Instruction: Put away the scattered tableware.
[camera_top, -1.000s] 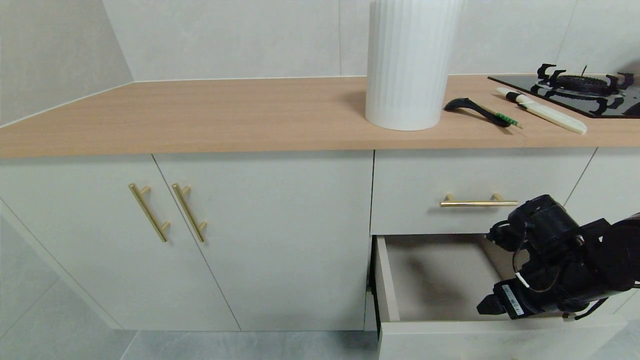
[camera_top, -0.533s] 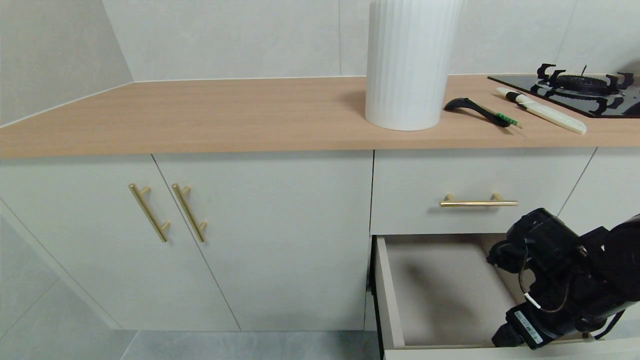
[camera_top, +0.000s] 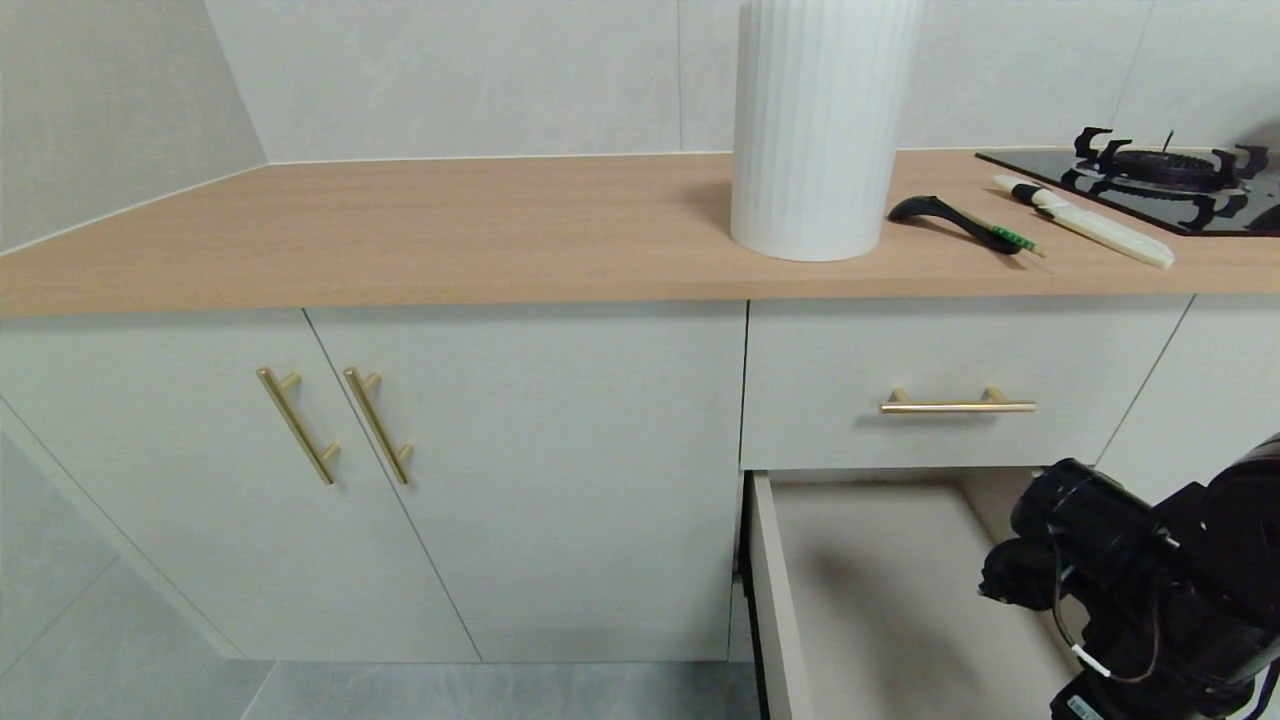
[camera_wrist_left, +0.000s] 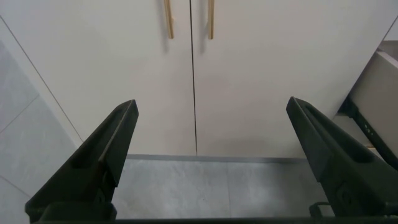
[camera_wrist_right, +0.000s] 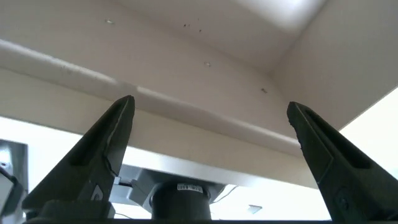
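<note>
We find the scattered tableware at the upper right of the head view, on the wooden countertop (camera_top: 450, 230). A black curved-handled utensil (camera_top: 935, 213) has a thin green-banded stick (camera_top: 1012, 239) at its end, with a cream-coloured knife (camera_top: 1095, 228) just beside them. All three slant from upper left to lower right. The right gripper (camera_wrist_right: 211, 155), fingers spread wide and empty, sits at the lower right of that frame over the pale pulled-out drawer (camera_top: 775, 590), well below the pieces. The left gripper (camera_wrist_left: 211, 162), equally spread and empty, faces the pale cupboard doors (camera_wrist_left: 249, 81). We judge the right arm nearer; it must rise to reach them.
</note>
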